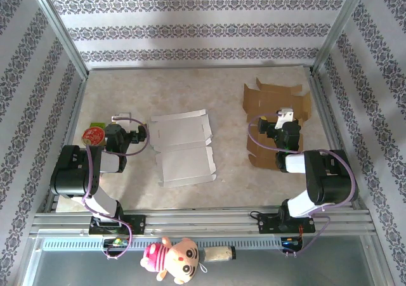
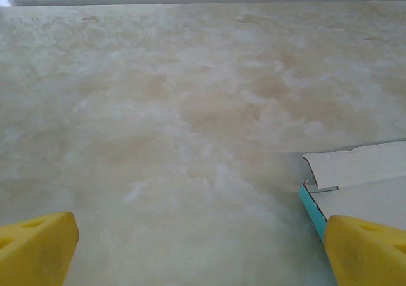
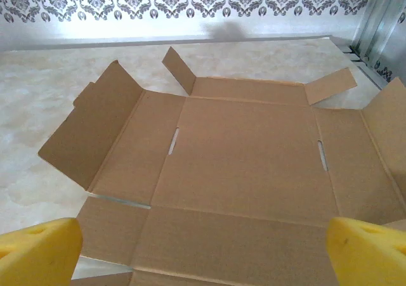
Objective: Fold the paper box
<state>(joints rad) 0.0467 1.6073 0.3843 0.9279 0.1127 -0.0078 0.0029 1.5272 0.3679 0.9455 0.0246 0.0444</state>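
- I see my right gripper spread wide, the unfolded brown box lying just ahead.
- My left gripper is spread wide too, the flat white box beside its right finger.

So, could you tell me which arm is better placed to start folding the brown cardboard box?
Likely right. The right gripper hangs open directly over the brown box, flaps spread just ahead. The left gripper, also open, faces bare table beside the white box.
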